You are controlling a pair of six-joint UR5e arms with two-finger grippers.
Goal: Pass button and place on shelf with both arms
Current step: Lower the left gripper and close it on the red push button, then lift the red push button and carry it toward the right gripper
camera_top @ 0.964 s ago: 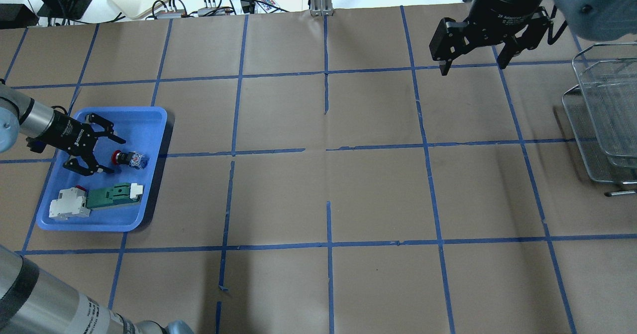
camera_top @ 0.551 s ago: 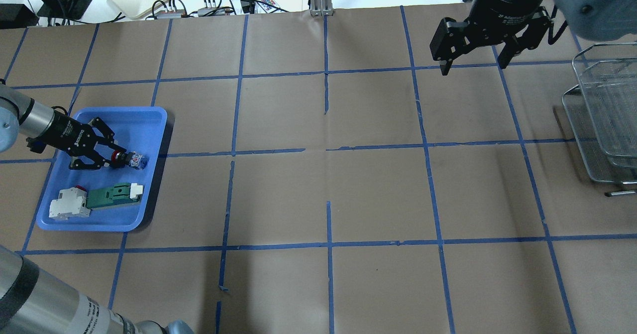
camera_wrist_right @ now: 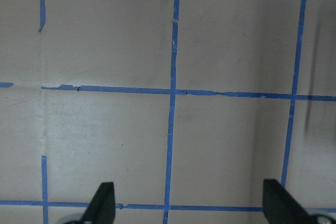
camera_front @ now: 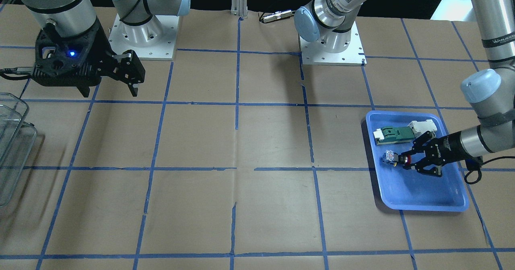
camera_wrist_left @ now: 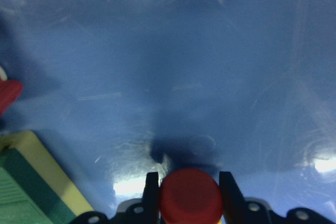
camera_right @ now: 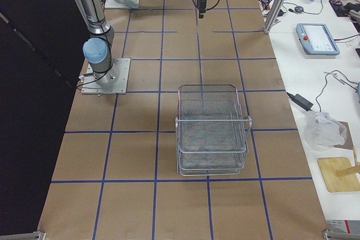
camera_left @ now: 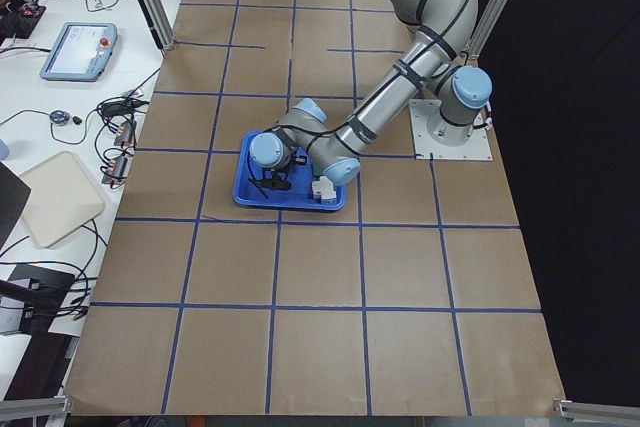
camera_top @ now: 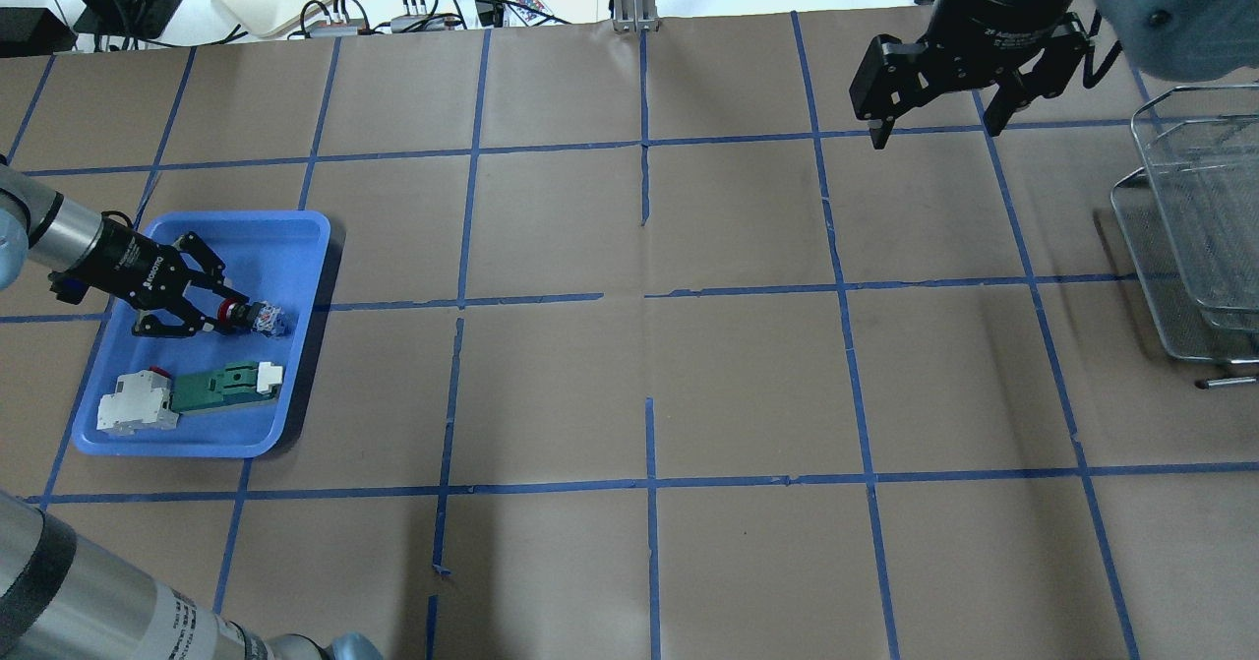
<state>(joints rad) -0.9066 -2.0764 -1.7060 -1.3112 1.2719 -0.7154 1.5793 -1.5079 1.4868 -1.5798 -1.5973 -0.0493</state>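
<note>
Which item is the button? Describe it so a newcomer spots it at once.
Find the blue tray on the robot's left. In it, the button is the part held by the left gripper: red head, blue-and-white back, unlike the flat green-and-white part and white block.

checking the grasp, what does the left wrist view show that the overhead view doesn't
Only the left wrist view: a close look at the button's red head sitting between both fingers. Only the overhead view: the button's blue-and-white block, the open right gripper above the table, and the shelf at the right edge. Both: the left gripper shut on the button, the blue tray, the green-and-white part.
</note>
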